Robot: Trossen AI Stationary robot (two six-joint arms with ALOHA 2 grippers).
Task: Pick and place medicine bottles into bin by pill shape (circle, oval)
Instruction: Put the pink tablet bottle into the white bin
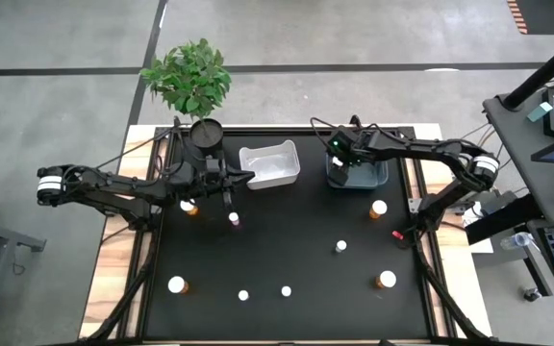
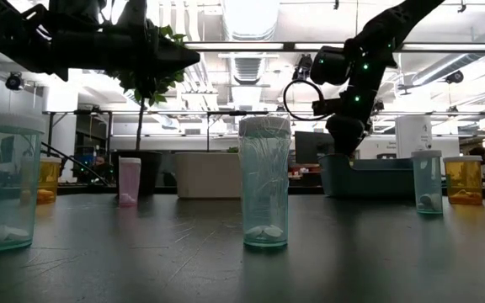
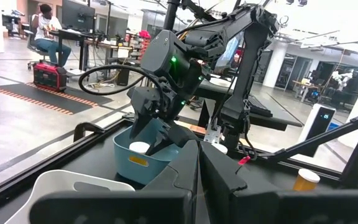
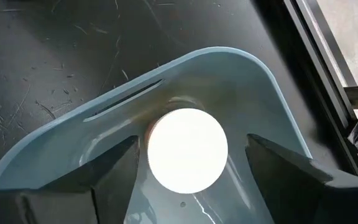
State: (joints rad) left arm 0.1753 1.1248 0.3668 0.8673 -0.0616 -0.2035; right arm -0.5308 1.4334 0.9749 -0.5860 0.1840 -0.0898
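While the right gripper (image 1: 342, 165) hangs over the blue bin (image 1: 377, 179) at the table's back edge, its fingers stand well apart around a white-capped bottle (image 4: 187, 148) sitting in the bin, apparently touching neither side. The left gripper (image 1: 243, 177) hovers by the white bin (image 1: 269, 163) with fingers pressed together and nothing between them. Other bottles stand scattered across the black table (image 1: 287, 240), an amber one (image 1: 379, 208) near the right edge, another (image 1: 386, 280) toward the front right corner. They look light, stiff plastic, smooth and a little slippery; I'd say pinch the round body just under the cap, squarely, since a skewed grip could tip one over.
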